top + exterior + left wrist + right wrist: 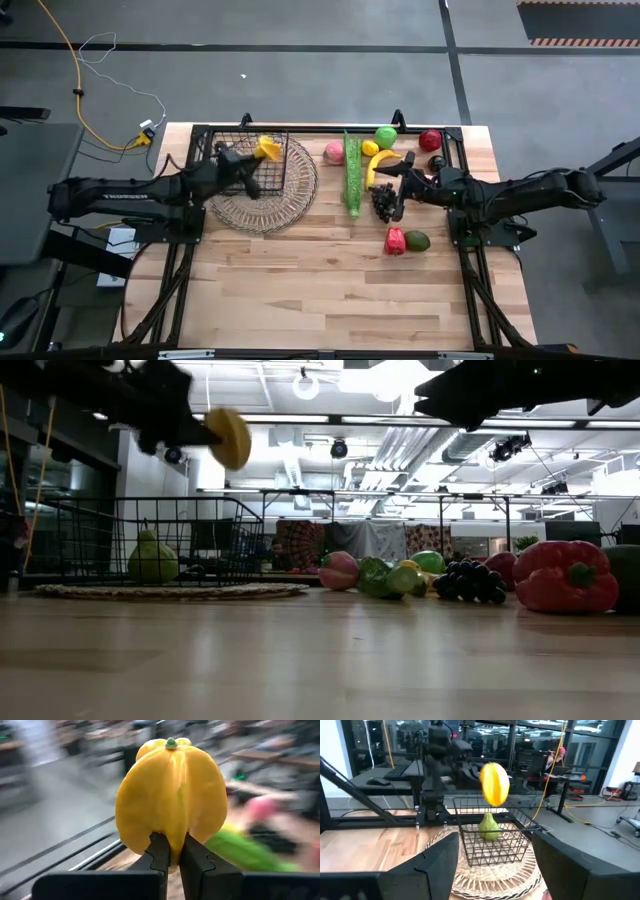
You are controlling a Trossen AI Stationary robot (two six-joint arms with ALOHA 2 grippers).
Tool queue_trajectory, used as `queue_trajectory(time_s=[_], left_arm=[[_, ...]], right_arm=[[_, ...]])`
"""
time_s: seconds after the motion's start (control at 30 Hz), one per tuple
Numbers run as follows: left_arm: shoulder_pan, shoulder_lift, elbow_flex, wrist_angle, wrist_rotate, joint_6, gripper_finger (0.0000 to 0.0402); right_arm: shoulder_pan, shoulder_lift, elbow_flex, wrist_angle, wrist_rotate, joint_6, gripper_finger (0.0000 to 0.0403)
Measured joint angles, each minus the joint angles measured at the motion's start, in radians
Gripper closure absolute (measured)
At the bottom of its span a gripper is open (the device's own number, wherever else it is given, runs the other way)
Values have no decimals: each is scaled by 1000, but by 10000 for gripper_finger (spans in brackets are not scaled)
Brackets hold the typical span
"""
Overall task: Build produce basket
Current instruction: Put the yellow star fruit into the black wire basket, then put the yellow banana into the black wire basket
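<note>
My left gripper (252,156) is shut on a yellow ribbed fruit (171,800) and holds it high over the black wire basket (258,168). The basket stands on a round woven tray (268,205) and holds a green pear (489,827). The rest of the produce lies on the table's right half: a pink peach (334,152), a long green stalk (352,178), a banana (380,164), a green apple (386,137), a red apple (430,140) and dark grapes (383,205). My right gripper (394,190) hangs open over the grapes with nothing between its fingers. My left gripper pinches a narrow rib at the fruit's blunt end (171,851), opposite its green stem tip (171,742), between its two fingers. The fingers come nearly level from the table's left. The fruit (229,438) sticks out past the fingertips, lifted clear above the basket.
A red pepper (395,241) and an avocado (417,240) lie near the right arm's base. A black frame (300,128) runs along the table's far edge. Bare wood fills the near half (330,300).
</note>
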Motion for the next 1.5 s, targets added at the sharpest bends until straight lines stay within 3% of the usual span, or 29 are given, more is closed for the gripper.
queue_trajectory(time_s=[0.17, 0.4, 0.63, 0.87, 1.17, 1.5], left_arm=[[102, 119, 42, -139, -53, -94, 389], [274, 327, 99, -296, 36, -224, 389], [354, 456, 111, -285, 105, -256, 384], [357, 472, 111, -277, 93, -241, 345], [357, 470, 111, -262, 83, -255, 263], [357, 371, 111, -264, 143, -237, 208]], right_arm=[[0, 4, 0, 7, 0, 10, 160], [0, 4, 0, 7, 0, 9, 160], [0, 4, 0, 7, 1, 8, 160], [0, 4, 0, 7, 1, 11, 160], [0, 4, 0, 7, 1, 19, 160], [-1, 4, 0, 6, 1, 19, 160]])
